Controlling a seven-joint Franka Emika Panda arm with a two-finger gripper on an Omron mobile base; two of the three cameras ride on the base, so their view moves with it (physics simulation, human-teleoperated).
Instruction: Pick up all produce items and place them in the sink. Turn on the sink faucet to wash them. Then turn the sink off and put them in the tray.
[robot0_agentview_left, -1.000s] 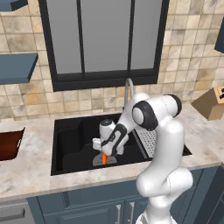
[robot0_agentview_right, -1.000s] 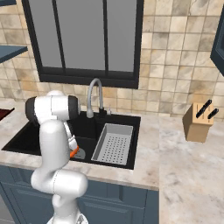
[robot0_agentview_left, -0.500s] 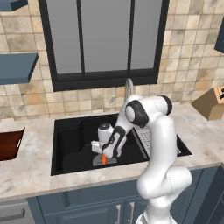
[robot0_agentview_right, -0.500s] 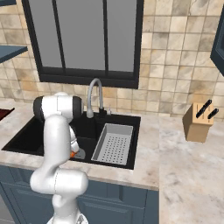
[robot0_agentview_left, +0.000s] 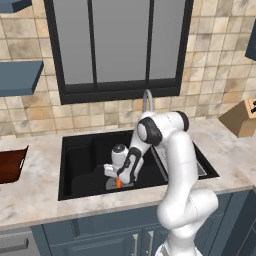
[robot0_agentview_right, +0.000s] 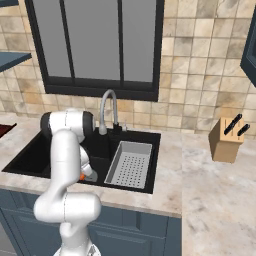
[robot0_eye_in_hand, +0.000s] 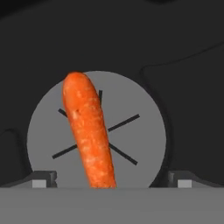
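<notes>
Hanging low inside the sink (robot0_agentview_left: 82, 165), the tool (robot0_eye_in_hand: 111, 178) has its fingers spread wide on either side of the carrot (robot0_eye_in_hand: 89, 130), which lies across the round grey drain (robot0_eye_in_hand: 135, 131) at the basin's bottom.

No legible text, label, brand, number or sign was found on any surface in the three views. The knife block (robot0_agentview_right: 226, 140), tiled wall (robot0_agentview_right: 200, 75), window (robot0_agentview_right: 95, 45), cabinet fronts (robot0_agentview_left: 100, 235) and bench (robot0_agentview_right: 210, 195) carry no readable marking. The robot arm (robot0_agentview_left: 175, 165) bears no lettering or logo that can be made out. The grey drain disc (robot0_eye_in_hand: 135, 131) shows crossed dark slots, which are not characters. The carrot (robot0_eye_in_hand: 89, 131) has no sticker or tag.
</notes>
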